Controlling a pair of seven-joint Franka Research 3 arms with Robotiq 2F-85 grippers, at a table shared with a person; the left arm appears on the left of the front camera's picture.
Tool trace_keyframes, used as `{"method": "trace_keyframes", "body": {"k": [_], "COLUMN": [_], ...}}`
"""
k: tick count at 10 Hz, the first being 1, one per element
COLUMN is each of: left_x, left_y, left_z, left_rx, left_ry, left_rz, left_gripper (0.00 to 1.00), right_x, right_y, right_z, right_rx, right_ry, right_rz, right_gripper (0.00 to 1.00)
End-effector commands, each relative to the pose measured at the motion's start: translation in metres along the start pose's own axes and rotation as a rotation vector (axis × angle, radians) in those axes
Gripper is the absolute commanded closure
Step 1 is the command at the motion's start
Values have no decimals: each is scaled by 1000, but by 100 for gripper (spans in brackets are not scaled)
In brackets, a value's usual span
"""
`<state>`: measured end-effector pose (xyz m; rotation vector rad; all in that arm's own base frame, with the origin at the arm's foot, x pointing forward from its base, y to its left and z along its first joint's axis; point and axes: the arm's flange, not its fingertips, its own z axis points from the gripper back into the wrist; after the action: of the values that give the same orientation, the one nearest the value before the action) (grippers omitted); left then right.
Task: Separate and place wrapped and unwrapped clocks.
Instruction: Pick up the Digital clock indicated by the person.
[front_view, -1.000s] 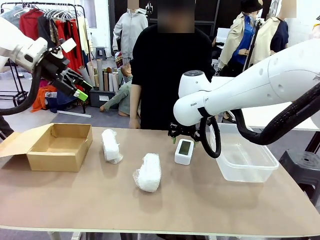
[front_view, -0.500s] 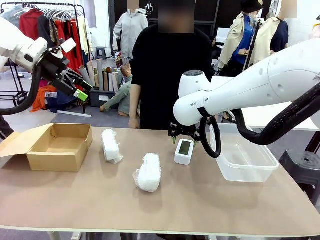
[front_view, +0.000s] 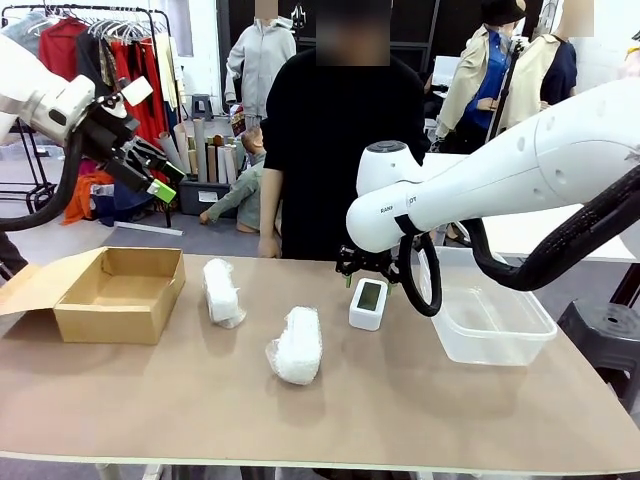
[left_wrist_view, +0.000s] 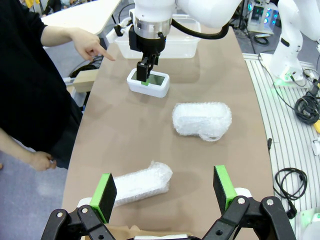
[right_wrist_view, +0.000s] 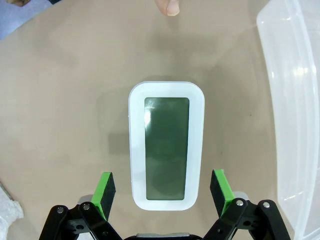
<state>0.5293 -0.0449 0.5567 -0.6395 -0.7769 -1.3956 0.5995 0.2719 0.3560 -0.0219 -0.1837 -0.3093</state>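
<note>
The right claw (right_wrist_view: 162, 189) hangs over the unwrapped clock (right_wrist_view: 166, 145) with its fingers spread wide. The clock lies screen-up on the counter (right_wrist_view: 65, 100), its near end between the two green pads with a gap on each side. A clear plastic tub (right_wrist_view: 295, 110) sits just beside it. The left claw (left_wrist_view: 165, 187), also spread and holding nothing, is raised above the cardboard box (front_view: 118, 295). One wrapped clock (front_view: 221, 291) lies near the box, and the other wrapped clock (front_view: 297, 345) lies between it and the unwrapped clock. A person's hand (left_wrist_view: 87, 45) points toward the unwrapped clock.
</note>
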Motion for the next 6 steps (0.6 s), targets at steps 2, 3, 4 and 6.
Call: {"method": "trace_keyframes", "body": {"k": [2,3,4,6], "left_x": [1,1,1,1], "left_y": [-1,-1,-1,-1], "left_z": [2,2,2,2], "left_rx": [5,5,5,5], "left_ry": [-2,-2,-2,-2], "left_rz": [-2,-2,-2,-2], "left_gripper": [0,0,0,0], "right_x": [-2,-2,-2,0], "right_y": [-3,-3,-3,0], "right_z": [2,2,2,0], "right_rx": [3,3,3,0], "right_ry": [2,2,2,0], "right_rz": [-1,-1,-1,0], "right_gripper": [0,0,0,0]}}
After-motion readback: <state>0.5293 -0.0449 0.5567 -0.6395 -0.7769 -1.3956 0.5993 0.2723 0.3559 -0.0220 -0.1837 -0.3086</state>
